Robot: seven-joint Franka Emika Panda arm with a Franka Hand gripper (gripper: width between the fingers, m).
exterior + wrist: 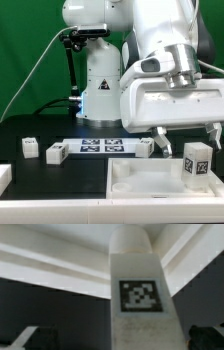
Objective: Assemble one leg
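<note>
Leg (196, 162) stands upright at the exterior view's right, and you can see its black-and-white tag facing the camera. Its foot seems to sit inside the white panel (135, 185), near that panel's right side, though the exact spot under it is hard to tell. Your gripper (188, 145) hangs directly over the leg with its jaws spread. In the wrist view the 2 fingers (28, 336) show as dark shapes on either side of the post, neither clearly pressing on it, so read the pincer as open around the leg, not clamping it. Behind the panel, the marker board (100, 147) lies flat on the black table (60, 190). You also have 3 loose blocks (57, 153) with tags near that board.
</note>
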